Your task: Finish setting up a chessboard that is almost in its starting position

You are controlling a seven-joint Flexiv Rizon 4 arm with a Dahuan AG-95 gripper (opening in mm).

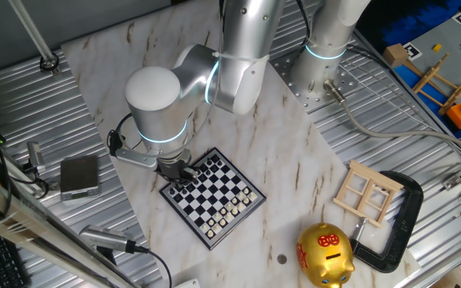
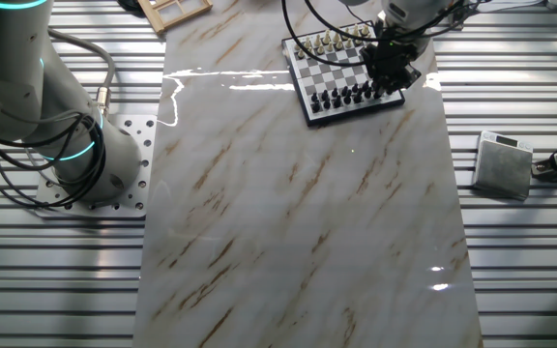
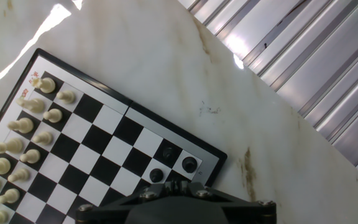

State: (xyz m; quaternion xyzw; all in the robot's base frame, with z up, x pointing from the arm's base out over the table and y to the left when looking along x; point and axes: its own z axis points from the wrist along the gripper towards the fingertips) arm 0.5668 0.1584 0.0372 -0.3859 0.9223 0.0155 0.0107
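Note:
The chessboard (image 1: 215, 197) lies on the marble table, with white pieces (image 1: 232, 211) along its near side and black pieces (image 1: 196, 178) along the side under the arm. My gripper (image 1: 179, 171) is low over the black-piece corner. In the other fixed view the gripper (image 2: 391, 66) stands over the board's (image 2: 340, 73) right end, above the black row (image 2: 350, 96). In the hand view the board (image 3: 107, 138) shows white pieces (image 3: 35, 124) at the left and three black pieces (image 3: 189, 164) just ahead of the gripper (image 3: 173, 186). Its fingertips are dark and mostly hidden.
A pale wooden frame (image 1: 366, 192), a black clamp (image 1: 400, 221) and a golden piggy bank (image 1: 325, 254) sit right of the board. A small dark disc (image 1: 282, 258) lies near the bank. A grey box (image 1: 80, 176) rests on the ribbed metal at the left. The arm's base (image 2: 77, 166) is bolted beside the slab.

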